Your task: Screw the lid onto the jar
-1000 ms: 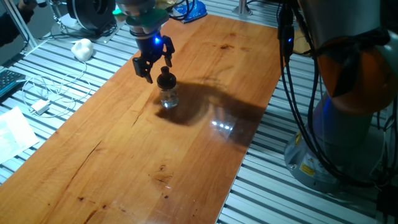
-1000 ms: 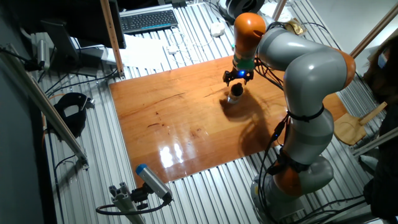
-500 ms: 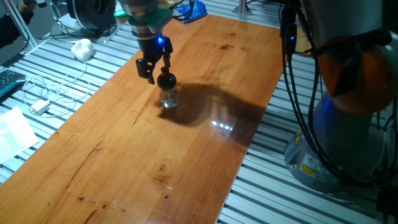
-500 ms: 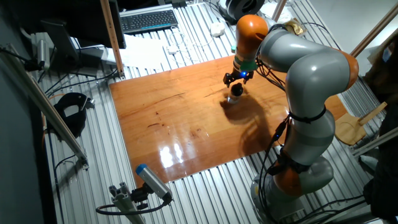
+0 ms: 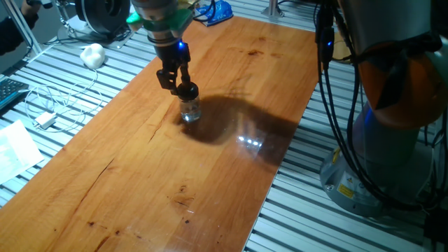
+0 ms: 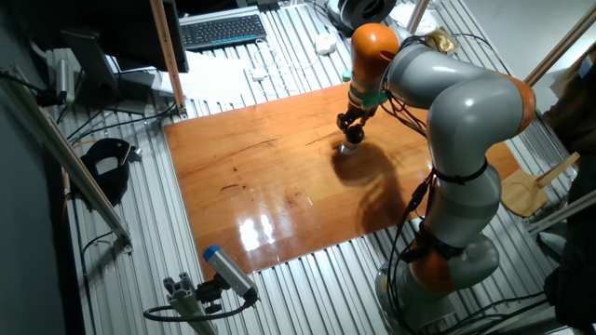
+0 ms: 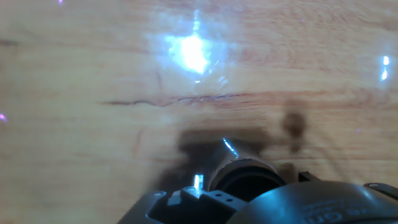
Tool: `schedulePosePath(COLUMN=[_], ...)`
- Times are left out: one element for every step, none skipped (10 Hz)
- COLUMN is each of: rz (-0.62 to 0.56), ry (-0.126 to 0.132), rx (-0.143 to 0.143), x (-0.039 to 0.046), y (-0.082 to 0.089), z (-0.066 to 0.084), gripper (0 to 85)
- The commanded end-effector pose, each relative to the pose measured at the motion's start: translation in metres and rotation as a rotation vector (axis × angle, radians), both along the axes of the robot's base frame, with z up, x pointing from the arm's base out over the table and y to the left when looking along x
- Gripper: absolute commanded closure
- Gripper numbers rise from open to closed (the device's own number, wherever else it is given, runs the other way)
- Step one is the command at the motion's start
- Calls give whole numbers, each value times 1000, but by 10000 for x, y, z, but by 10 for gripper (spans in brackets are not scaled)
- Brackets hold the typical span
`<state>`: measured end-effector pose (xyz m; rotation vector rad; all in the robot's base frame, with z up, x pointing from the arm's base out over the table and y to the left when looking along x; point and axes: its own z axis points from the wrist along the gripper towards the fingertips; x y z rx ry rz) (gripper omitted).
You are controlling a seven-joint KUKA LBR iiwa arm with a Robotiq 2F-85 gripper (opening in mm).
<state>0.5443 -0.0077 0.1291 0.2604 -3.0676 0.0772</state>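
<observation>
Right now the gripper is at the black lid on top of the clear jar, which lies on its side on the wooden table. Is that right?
One detail is wrong: the jar stands upright on the wooden table, as one fixed view shows. The gripper is indeed at the black lid on top of it.

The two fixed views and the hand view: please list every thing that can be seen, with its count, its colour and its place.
table: one, brown wood, centre of both fixed views.
jar: one, clear glass, standing on the table towards its far end.
lid: one, glossy black, on top of the jar.
white lumpy ball: one, white, on the metal slats beside the table.
keyboard: one, black, on a desk beyond the table.
white cable: one, white, on the slats near the ball.
blue bag: one, blue, past the table's far end.
gripper: one, black, at the lid; whether it grips is unclear.
arm: one, grey and orange, beside the table.
</observation>
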Motion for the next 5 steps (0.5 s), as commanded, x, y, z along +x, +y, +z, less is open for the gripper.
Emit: schedulePosePath(rz=[277, 277, 277, 276, 276], ry=[2, 8, 14, 20, 20], rx=[5, 5, 8, 9, 9], x=[1, -1, -6, -14, -35], y=[-5, 1, 2, 4, -2], z=[4, 0, 1, 4, 0], gripper=[170, 170, 170, 170, 170])
